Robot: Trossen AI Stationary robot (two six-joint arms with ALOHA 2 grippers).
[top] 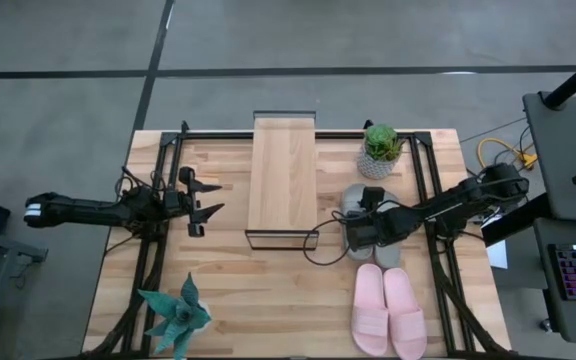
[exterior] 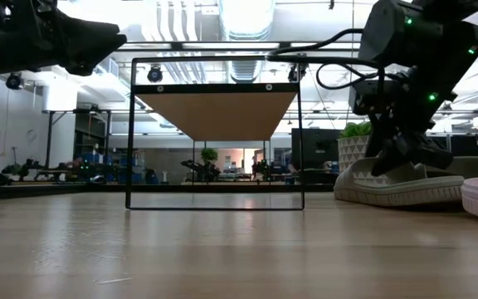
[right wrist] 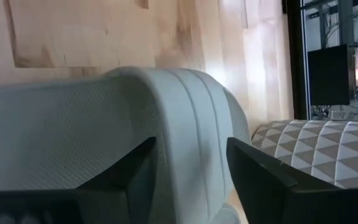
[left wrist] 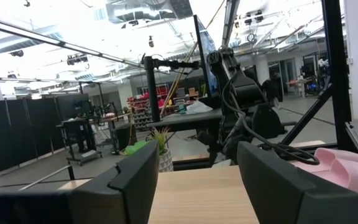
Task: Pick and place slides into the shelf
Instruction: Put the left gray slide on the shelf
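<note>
The grey slides (top: 355, 199) lie on the table right of the shelf (top: 283, 172), soles down. My right gripper (top: 356, 236) is lowered onto them from the right; in the right wrist view it (right wrist: 191, 180) is open, a finger on each side of one grey slide's strap (right wrist: 191, 112). The low view shows that grey slide (exterior: 401, 189) flat on the table under the gripper. The pink slides (top: 388, 310) lie side by side nearer the near edge. My left gripper (top: 206, 207) hangs open above the table, left of the shelf. My right gripper comes down at the grey slide's strap (right wrist: 197, 143) from above, slanting in from the table's right, with the strap's ridged edge in the gap between the fingers. Whether the fingers (right wrist: 260, 177) touch the strap, I cannot tell. The slide rests flat on the table.
A potted plant in a patterned pot (top: 380, 150) stands just beyond the grey slides. A second, blue-green plant (top: 178, 312) stands at the near left corner. Black frame rails (top: 158, 200) run along both sides of the table. Bare wood lies in front of the shelf (exterior: 214, 133).
</note>
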